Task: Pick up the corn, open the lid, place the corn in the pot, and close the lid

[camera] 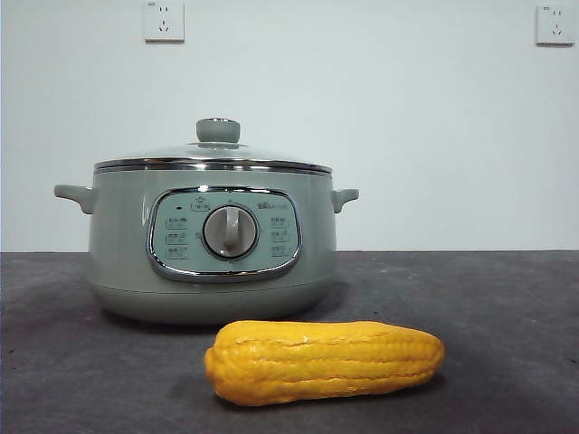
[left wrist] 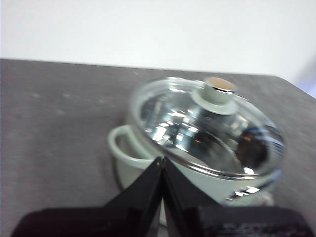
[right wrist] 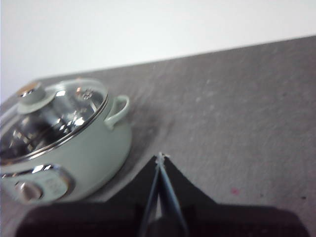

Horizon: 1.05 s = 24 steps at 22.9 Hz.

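The yellow corn (camera: pixel 324 361) lies on its side on the dark table in front of the pot (camera: pixel 213 240), tapered end to the right. The glass lid (camera: pixel 213 154) with its green knob sits shut on the pot. In the left wrist view my left gripper (left wrist: pixel 161 160) is shut and empty, held above the table beside the pot (left wrist: pixel 143 170), near one side handle, with the lid (left wrist: pixel 207 128) beyond it. In the right wrist view my right gripper (right wrist: pixel 160 157) is shut and empty over bare table beside the pot (right wrist: pixel 84 153). Neither gripper shows in the front view.
The grey table (camera: pixel 507 316) runs back to a white wall with two sockets (camera: pixel 164 20). In the right wrist view the table (right wrist: pixel 237 113) stretches past the pot's handle.
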Tool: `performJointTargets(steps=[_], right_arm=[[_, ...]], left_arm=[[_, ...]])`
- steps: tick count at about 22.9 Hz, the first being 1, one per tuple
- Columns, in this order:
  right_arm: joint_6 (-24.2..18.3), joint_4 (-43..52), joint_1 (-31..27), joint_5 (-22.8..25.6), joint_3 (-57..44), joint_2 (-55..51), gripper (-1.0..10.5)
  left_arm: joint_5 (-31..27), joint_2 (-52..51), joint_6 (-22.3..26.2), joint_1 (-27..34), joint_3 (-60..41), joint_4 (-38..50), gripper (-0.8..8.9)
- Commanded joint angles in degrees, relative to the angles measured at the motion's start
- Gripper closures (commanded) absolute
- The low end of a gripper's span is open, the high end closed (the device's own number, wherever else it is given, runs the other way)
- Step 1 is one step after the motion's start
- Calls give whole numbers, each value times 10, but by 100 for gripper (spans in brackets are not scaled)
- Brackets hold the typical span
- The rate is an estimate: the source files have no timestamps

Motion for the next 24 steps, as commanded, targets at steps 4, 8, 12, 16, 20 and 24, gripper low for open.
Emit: performJointTargets(steps=[4, 8, 12, 16, 20, 24], right_arm=[[-92, -85, 1, -83, 79, 85, 957], [-147, -148, 16, -96, 122, 138, 957], [-184, -180, 57, -96, 150, 184, 956], [-228, -182, 157, -93, 169, 241, 948], [-269, -209, 277, -31, 194, 326, 897], [-278, -214, 379, 44, 226, 410, 512]], left_arm=[[96, 62, -10, -18, 37, -16, 818], [172, 103, -41, -23, 40, -19, 818], [242, 143, -40, -25, 40, -19, 819], [265, 158, -30, -49, 40, -21, 819], [268, 158, -20, -93, 40, -50, 819], [261, 158, -4, -152, 40, -102, 819]])
